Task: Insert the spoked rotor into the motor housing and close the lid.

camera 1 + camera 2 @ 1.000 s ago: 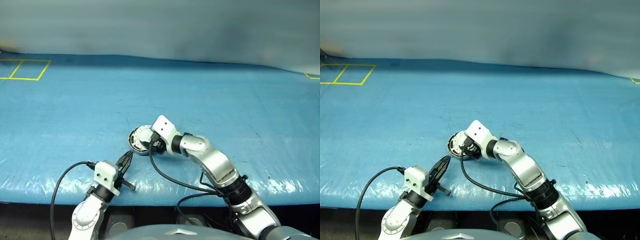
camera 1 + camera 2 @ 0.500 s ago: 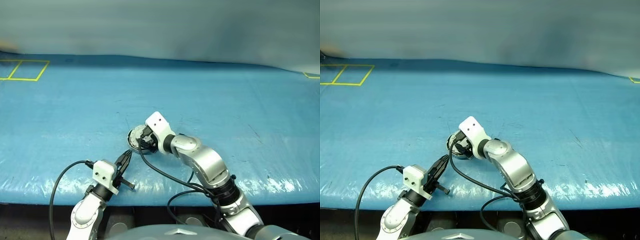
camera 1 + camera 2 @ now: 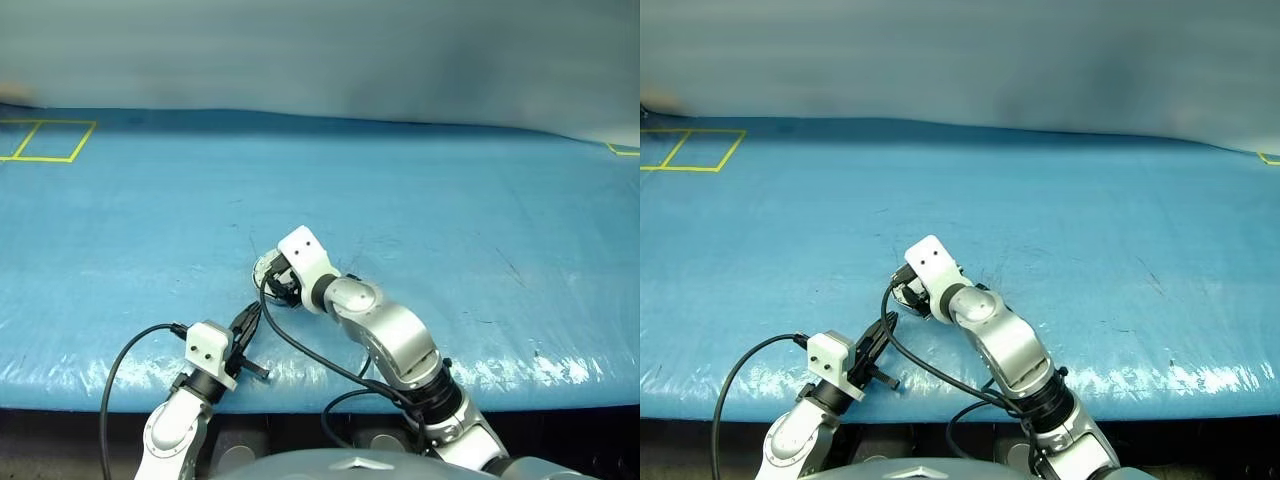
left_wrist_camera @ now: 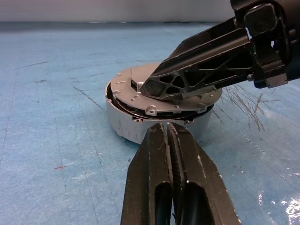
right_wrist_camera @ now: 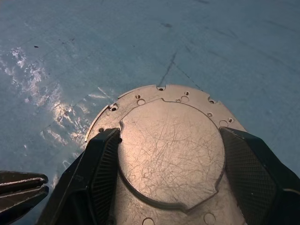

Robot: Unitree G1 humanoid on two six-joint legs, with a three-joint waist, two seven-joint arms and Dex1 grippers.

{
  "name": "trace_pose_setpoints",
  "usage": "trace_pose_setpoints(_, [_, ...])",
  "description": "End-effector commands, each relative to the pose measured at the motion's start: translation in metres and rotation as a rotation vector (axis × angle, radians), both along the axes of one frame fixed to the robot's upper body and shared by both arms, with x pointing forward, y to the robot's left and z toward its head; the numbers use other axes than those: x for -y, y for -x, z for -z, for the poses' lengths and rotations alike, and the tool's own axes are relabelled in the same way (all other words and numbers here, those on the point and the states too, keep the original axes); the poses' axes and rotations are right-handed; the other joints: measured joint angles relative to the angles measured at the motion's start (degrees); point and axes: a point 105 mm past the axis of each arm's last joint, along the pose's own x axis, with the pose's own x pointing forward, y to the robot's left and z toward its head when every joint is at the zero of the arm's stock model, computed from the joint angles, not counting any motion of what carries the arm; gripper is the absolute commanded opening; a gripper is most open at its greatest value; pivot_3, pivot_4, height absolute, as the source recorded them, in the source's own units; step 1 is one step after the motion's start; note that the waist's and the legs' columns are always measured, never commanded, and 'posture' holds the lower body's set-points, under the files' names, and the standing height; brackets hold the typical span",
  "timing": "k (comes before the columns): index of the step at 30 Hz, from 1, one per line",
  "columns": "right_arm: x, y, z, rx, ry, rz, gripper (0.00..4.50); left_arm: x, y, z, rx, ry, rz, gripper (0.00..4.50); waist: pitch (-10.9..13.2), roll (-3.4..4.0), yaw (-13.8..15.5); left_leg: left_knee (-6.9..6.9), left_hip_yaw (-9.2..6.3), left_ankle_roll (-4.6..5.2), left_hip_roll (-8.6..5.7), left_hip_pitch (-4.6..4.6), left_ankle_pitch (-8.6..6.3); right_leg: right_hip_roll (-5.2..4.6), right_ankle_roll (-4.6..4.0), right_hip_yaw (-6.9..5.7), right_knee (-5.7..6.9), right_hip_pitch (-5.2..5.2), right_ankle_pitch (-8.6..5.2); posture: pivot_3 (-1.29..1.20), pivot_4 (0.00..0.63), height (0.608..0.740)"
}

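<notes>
No legible brands or writing on anything. Right gripper (image 5: 171, 187) fingers (image 5: 101, 173) spread wide, clamped on opposite sides of the lid's raised centre, grey outer face up. Lid sits tilted on the motor housing (image 4: 124, 124), centre of the blue table (image 3: 450, 210). Left gripper (image 4: 168, 129) fully closed, empty, tips just beside the housing wall at lower centre.

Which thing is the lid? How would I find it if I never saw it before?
Look at the big blue table, near its front edge in the middle. There the right pincer grips a round grey disc, the lid, tilted on the silver motor housing. It has a raised centre circle and small holes around its rim.
</notes>
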Motion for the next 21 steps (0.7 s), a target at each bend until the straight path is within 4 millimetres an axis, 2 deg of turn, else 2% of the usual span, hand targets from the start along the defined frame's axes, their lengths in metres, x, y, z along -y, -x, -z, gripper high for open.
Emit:
trace_pose_setpoints(1, [-0.001, -0.003, -0.013, 0.046, -0.049, 0.035, 3.00, 0.003, 0.000, -0.002, 0.020, 0.008, 0.007, 0.10, 0.00, 0.00, -0.03, -0.01, 0.00, 0.00, 0.00, 0.00, 0.00, 0.00, 0.00, 0.00, 0.00, 0.00, 0.00, 0.00, 0.150, 0.740])
trace_pose_setpoints(5, [-0.001, -0.003, -0.015, 0.010, -0.099, 0.072, 3.00, 0.002, 0.001, -0.001, 0.016, 0.008, 0.011, 0.10, 0.00, 0.00, -0.06, -0.04, 0.00, 0.00, 0.01, 0.00, 0.00, 0.00, -0.01, 0.00, 0.00, -0.03, -0.01, 0.00, 0.150, 0.740])
trace_pose_setpoints(10, [-0.004, 0.003, 0.004, -0.018, -0.050, 0.086, 3.00, 0.002, 0.002, 0.000, 0.013, 0.010, 0.011, 0.10, 0.00, 0.00, -0.16, -0.08, 0.01, 0.00, 0.02, -0.02, 0.00, 0.00, -0.03, 0.00, 0.00, -0.06, -0.02, 0.00, 0.150, 0.740])
trace_pose_setpoints(15, [0.000, 0.001, 0.017, 0.036, 0.043, 0.082, 3.00, 0.002, 0.002, 0.000, 0.010, 0.008, 0.006, 0.10, -0.05, 0.01, -0.22, -0.13, 0.02, 0.00, 0.02, 0.00, 0.00, 0.00, -0.05, 0.00, -0.01, -0.07, -0.03, 0.00, 0.150, 0.740])
trace_pose_setpoints(18, [0.001, 0.000, 0.008, 0.076, 0.037, 0.056, 3.00, 0.001, 0.003, 0.000, 0.009, 0.006, 0.003, 0.10, -0.08, 0.03, -0.26, -0.13, 0.03, -0.02, 0.03, 0.04, 0.01, 0.00, -0.05, 0.00, 0.00, -0.05, -0.03, 0.00, 0.150, 0.740])
trace_pose_setpoints(21, [-0.001, -0.001, -0.010, 0.115, -0.059, 0.035, 3.00, 0.000, 0.003, -0.001, 0.007, 0.006, -0.002, 0.10, -0.08, 0.02, -0.21, -0.11, 0.02, -0.02, 0.03, 0.04, 0.02, -0.01, -0.05, 0.00, 0.00, -0.05, -0.03, 0.00, 0.150, 0.740])
